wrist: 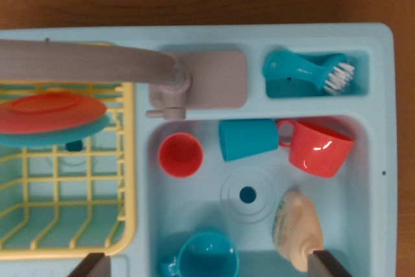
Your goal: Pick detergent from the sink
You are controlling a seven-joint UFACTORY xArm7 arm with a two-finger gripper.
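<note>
I am looking straight down into the sink (379, 160), and the detergent (297, 225) is lying on its side at about five o'clock in the basin, just beside the drain (248, 194). My gripper (211, 265) is standing wide, its two fingertips (91, 265) only peeking in at the bottom edge, empty, with the right tip overlapping the bottle's lower end in this view. I am worrying about that: descending from here, that finger could be landing on top of the bottle and pushing it instead of straddling it, and the rounded body may be rolling toward the wall. The teal mug (204, 255) at six o'clock is sitting between my fingers, so I risk clipping it. The sink is also holding a red cup (181, 154), a blue cup (248, 138) and a red mug (318, 147) across the top. The upper compartment is holding a brush (310, 71); the rack (124, 180) at nine o'clock is carrying plates (52, 116).
</note>
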